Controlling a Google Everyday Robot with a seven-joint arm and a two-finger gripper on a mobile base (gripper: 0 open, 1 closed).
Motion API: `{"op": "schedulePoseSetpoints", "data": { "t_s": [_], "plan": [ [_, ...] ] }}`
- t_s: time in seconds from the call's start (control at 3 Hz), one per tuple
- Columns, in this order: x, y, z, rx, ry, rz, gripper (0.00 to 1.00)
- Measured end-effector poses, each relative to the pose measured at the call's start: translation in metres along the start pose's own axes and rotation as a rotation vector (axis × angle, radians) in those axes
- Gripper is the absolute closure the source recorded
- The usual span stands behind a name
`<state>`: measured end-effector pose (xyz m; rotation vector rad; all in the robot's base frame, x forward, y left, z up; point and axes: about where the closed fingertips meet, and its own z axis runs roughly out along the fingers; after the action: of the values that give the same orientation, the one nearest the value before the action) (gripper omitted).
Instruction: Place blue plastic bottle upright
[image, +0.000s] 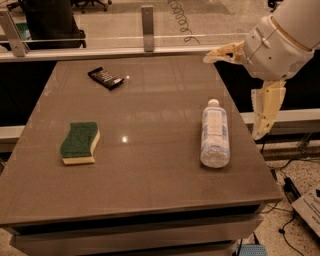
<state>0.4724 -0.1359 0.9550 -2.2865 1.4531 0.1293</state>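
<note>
The blue plastic bottle (215, 134) lies on its side near the right edge of the brown table (150, 165). Its white cap points to the far side and its white-and-blue label faces up. My gripper (231, 98) hangs over the table's right edge, above and to the right of the bottle's cap end, not touching it. It is open and empty: one cream finger (222, 52) points left and the other finger (266, 111) hangs downward.
A green sponge with a yellow base (80, 143) lies at the table's left. A dark snack bar wrapper (105, 78) lies at the far left. A glass partition with metal posts (146, 27) runs behind the table. Cables and a box lie on the floor at the right.
</note>
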Motion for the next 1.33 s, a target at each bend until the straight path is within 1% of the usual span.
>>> {"op": "schedulePoseSetpoints", "data": {
  "t_s": [0.33,0.67,1.0,1.33],
  "plan": [
    [0.008,-0.005,0.003,-0.050,-0.031,-0.190,0.00],
    [0.020,-0.007,0.001,-0.079,-0.015,-0.371,0.00],
    [0.025,0.000,0.000,-0.064,0.038,-0.542,0.00],
    [0.025,-0.003,0.003,-0.056,0.042,-0.604,0.00]
  ]
}}
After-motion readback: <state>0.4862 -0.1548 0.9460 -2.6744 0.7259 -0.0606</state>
